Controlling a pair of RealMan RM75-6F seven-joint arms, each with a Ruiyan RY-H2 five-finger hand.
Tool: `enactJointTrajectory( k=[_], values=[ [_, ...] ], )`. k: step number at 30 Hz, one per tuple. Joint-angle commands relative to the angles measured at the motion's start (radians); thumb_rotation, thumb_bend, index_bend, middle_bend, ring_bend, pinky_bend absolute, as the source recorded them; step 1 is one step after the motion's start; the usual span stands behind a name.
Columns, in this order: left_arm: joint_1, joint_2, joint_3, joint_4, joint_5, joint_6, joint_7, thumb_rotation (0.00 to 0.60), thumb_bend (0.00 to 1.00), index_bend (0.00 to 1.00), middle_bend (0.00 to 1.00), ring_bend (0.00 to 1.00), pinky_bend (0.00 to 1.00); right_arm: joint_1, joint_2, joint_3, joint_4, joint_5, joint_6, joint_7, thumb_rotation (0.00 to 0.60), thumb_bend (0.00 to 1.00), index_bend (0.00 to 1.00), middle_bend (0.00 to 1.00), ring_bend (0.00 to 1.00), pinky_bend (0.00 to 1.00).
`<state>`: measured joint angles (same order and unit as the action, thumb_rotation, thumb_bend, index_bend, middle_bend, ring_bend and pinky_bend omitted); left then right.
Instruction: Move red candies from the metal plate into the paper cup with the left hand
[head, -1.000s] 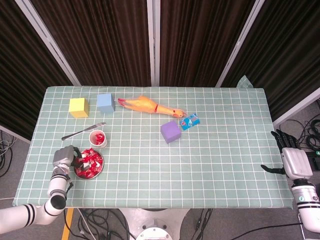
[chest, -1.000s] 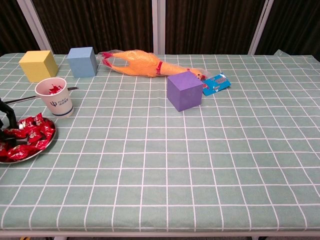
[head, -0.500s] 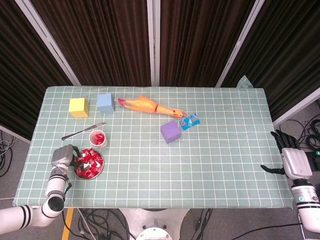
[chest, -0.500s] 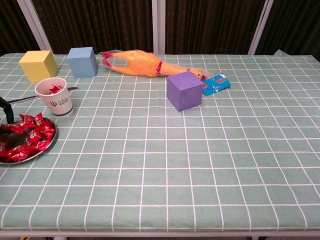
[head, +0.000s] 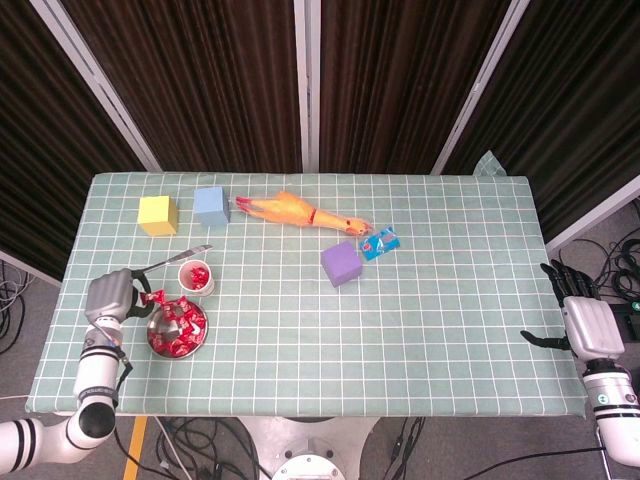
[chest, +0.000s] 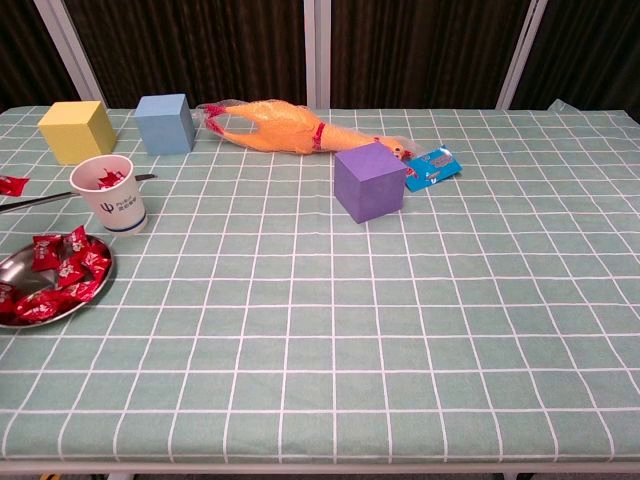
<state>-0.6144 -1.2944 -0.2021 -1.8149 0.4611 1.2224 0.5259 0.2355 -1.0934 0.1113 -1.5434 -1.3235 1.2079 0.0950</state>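
Fingers of left hand (head: 112, 296) closed on one red candy (head: 154, 297), wrapper sticking out past the fingertips. Lifted clear of the metal plate (head: 152, 340) now; half a second ago still down at the plate's edge, among the pile. Also drawn back a little, away from the plate. In chest view only the held candy visible (chest: 12, 184), at the left border; the hand itself outside that picture.

Just beside the hand, toward the robot's right and slightly nearer: the plate, with many red candies (head: 180, 325) left in it. Just ahead of the fingertips, a bit to the right: paper cup (head: 196, 277), upright, with a few red pieces already inside. Beyond the hand, next to the cup: knife (head: 165, 262) lying flat on the desk (head: 450, 330).

Far across, at the opposite edge of the desk: right hand (head: 580, 320), fingers apart, holding nothing.

So, probably: pick finished, carry not yet done. Next, a short move over the cup's rim, then release, with care not to knock the light cup.
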Motion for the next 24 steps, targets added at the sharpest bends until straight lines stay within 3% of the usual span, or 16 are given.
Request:
enactJointTrajectory(
  k=[1, 11, 24],
  values=[
    [-0.016, -0.017, -0.015, 0.001, 0.011, -0.003, 0.001, 0.600, 0.37, 0.66, 1.00, 1.00, 1.00, -0.002, 0.002, -0.001, -0.003, -0.002, 0.003, 0.000, 0.512, 0.00, 0.00, 0.00, 0.00, 0.00],
    [-0.084, -0.115, -0.048, 0.122, -0.016, -0.065, 0.017, 0.600, 0.37, 0.66, 1.00, 1.00, 1.00, -0.012, 0.012, -0.001, -0.006, -0.006, 0.018, 0.008, 0.511, 0.00, 0.00, 0.00, 0.00, 0.00],
    [-0.128, -0.126, -0.081, 0.169, -0.046, -0.084, 0.039, 0.600, 0.36, 0.64, 1.00, 1.00, 1.00, -0.005, 0.002, 0.001, 0.010, 0.002, 0.002, 0.012, 0.513, 0.00, 0.00, 0.00, 0.00, 0.00]
  ],
)
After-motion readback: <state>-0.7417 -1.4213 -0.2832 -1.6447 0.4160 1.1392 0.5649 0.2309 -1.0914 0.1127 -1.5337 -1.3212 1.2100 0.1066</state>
